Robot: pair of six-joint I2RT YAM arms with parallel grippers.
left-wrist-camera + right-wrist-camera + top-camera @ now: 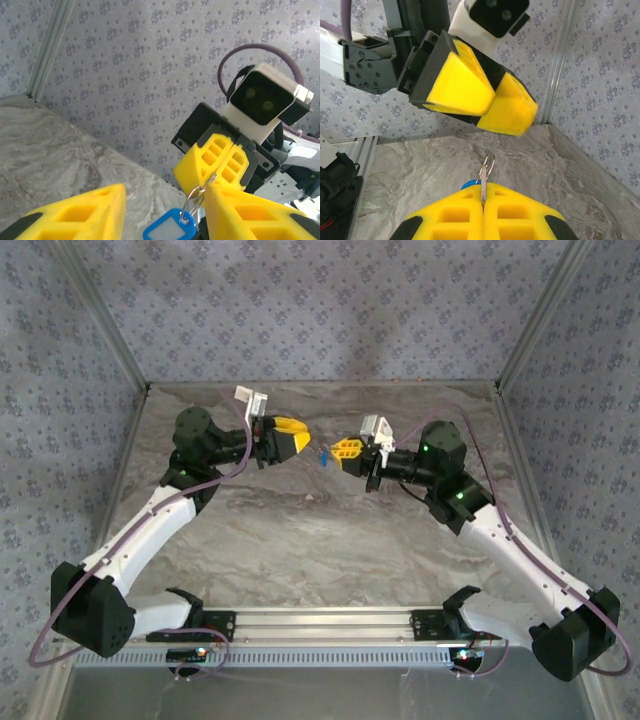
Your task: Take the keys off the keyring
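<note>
The keys (325, 455) are a tiny bunch held in the air above the table's middle, between the two yellow grippers. My right gripper (341, 452) is shut on a thin silvery metal piece (482, 186) of the bunch. A wire ring (486, 167) sticks out past its fingertips, and the blue tag (468, 184) peeks out beside them. In the left wrist view the ring (192, 200) and blue tag (170, 231) hang between my left gripper's (165, 192) open fingers, close to the right-hand finger (250, 215). The left gripper (298, 443) sits just left of the bunch.
Grey marbled table (320, 530) with patterned fabric walls on three sides and metal corner posts (530, 325). A rail (320, 622) with both arm bases runs along the near edge. The two grippers nearly touch tip to tip.
</note>
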